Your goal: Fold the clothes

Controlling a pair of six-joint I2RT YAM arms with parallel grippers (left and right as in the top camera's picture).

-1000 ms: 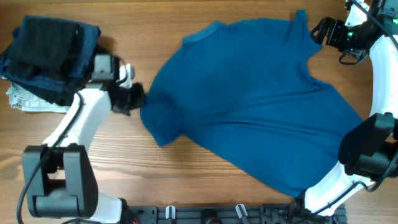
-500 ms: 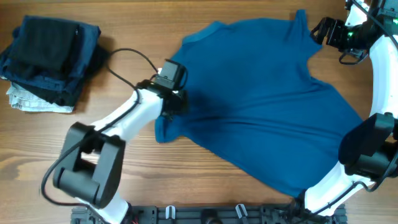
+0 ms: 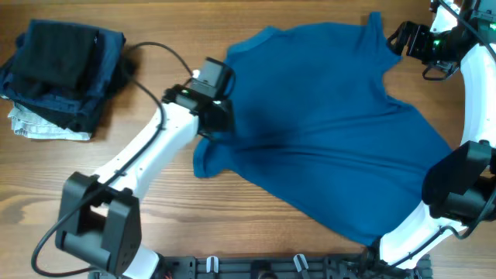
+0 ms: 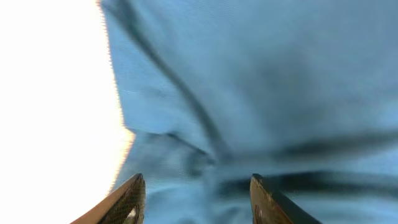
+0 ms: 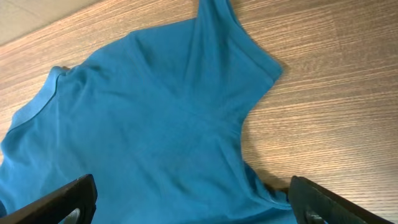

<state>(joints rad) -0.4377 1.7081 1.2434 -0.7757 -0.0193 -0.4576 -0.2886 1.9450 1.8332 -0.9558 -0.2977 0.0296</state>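
Observation:
The clothes, one mid-blue T-shirt [image 3: 325,132], lie spread over the middle and right of the table, neckline towards the far edge. Its left sleeve [image 3: 208,159] is turned inward in a rumpled fold. My left gripper [image 3: 217,120] hovers over that fold; in the left wrist view the left gripper [image 4: 196,202] is open, with wrinkled blue fabric [image 4: 249,93] lying below its parted fingers. My right gripper [image 3: 401,37] stays at the far right by the other sleeve [image 5: 239,43]; in the right wrist view the right gripper [image 5: 193,205] is wide open above the cloth and holds nothing.
A stack of dark navy and black folded garments [image 3: 62,66] sits at the far left on a whitish patterned cloth [image 3: 35,128]. The left arm's cable [image 3: 159,50] loops above the wood. A black rail [image 3: 271,267] runs along the near edge.
My left arm swung right from beside the shirt onto it, carrying the left sleeve inward over the body. Its jaws were shut on the sleeve edge and have now parted. The right arm has not moved.

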